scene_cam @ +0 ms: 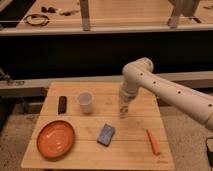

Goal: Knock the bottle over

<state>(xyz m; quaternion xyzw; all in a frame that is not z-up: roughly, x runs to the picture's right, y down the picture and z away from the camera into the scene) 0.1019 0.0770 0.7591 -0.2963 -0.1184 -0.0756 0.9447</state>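
My gripper (123,107) hangs from the white arm (165,90) that reaches in from the right, and it points down over the middle right of the wooden table (130,155). I cannot tell whether the gripper touches anything at its tip. The white cup (85,101) stands upright to the left of the gripper, apart from it.
A black block (62,104) lies left of the cup. An orange plate (56,138) sits at the front left, a blue sponge (106,134) at the front middle, and an orange stick-like object (153,141) at the front right. Dark shelving runs behind the table.
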